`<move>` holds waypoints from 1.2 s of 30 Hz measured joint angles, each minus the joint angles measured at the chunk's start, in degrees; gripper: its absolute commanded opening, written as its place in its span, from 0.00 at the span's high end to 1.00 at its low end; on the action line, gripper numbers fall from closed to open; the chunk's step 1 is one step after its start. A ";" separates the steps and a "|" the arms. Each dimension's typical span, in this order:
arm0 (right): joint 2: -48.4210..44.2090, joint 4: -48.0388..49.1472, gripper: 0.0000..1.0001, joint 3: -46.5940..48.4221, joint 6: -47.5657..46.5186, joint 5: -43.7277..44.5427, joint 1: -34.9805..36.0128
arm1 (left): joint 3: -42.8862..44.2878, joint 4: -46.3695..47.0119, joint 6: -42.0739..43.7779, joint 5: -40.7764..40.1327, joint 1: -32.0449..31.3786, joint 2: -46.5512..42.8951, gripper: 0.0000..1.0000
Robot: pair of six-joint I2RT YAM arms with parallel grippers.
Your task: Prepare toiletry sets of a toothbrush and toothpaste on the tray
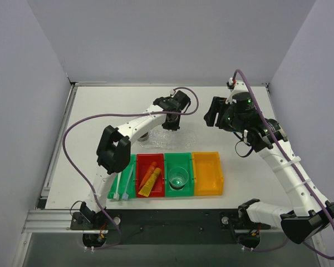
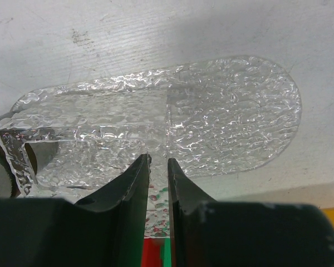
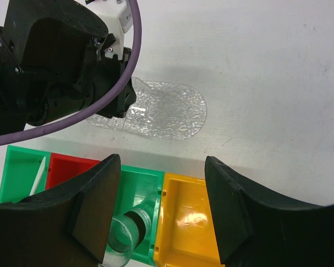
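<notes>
Left gripper [image 2: 158, 160] is pinched to a thin slot on a raised part of the tray [image 2: 228, 111], bumpy clear plastic between the fingers; reads as clamped. Tray lies flat just beyond the bin row. Looks light, thin, stiff, slick, so grip the raised part and expect slip. Right gripper [image 3: 161, 161] is partly open and empty. Toothbrushes [image 1: 128, 181] sit in the left green bin [image 1: 132, 192], tubes [image 1: 149, 181] in the red bin [image 1: 160, 158].
</notes>
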 measured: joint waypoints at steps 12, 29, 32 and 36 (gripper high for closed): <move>0.00 -0.09 0.43 -0.98 0.00 0.02 0.02 | 5.07 -3.37 -2.62 -0.98 -0.02 3.10 0.86; -0.15 -0.11 0.43 -1.84 -0.07 0.09 0.00 | 8.44 -6.71 -6.16 -2.45 -0.02 4.94 0.80; -0.17 -0.11 0.43 -1.84 -0.11 0.09 0.00 | 8.76 -7.06 -6.51 -2.49 0.00 5.11 0.72; -0.26 -0.11 0.43 -1.84 -0.24 0.11 -0.07 | 9.46 -7.45 -6.75 -2.58 0.00 5.55 0.56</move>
